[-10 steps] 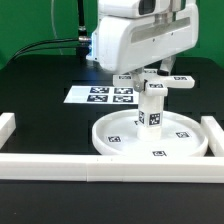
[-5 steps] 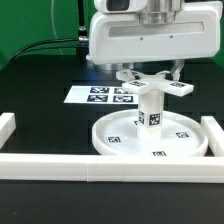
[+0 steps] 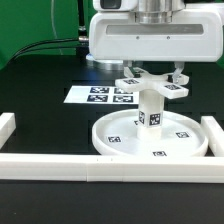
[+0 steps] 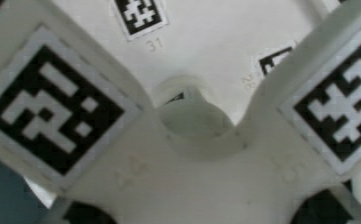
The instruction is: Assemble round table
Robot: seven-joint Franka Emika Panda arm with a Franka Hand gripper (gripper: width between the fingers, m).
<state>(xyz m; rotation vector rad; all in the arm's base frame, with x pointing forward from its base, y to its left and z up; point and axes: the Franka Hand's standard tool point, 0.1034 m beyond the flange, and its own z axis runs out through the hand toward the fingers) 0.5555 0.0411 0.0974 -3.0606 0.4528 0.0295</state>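
Note:
The large rimmed round disc (image 3: 118, 143) lies flat on the black table. The short cylindrical post (image 3: 151, 110) stands upright at its middle. Directly over the post's top sits the cross-shaped four-arm piece (image 3: 152, 84), level, with my gripper (image 3: 152, 76) shut on it from above. I cannot tell whether the cross touches the post. In the wrist view the cross-shaped piece (image 4: 195, 160) fills the picture, two tagged arms spreading from its centre hole (image 4: 198, 118), and the disc (image 4: 212, 40) shows beyond it. My fingertips show at the bottom edge there.
The marker board (image 3: 100, 95) lies behind the disc on the exterior view's left. White border rails run along the front (image 3: 90, 166), the left (image 3: 8, 128) and the right (image 3: 213, 132). A black cable (image 3: 45, 45) trails at the back left.
My hand has turned about its vertical axis from an angled stance to square-on, carrying the cross-shaped piece round with it above the post. Disc and post have stayed put.

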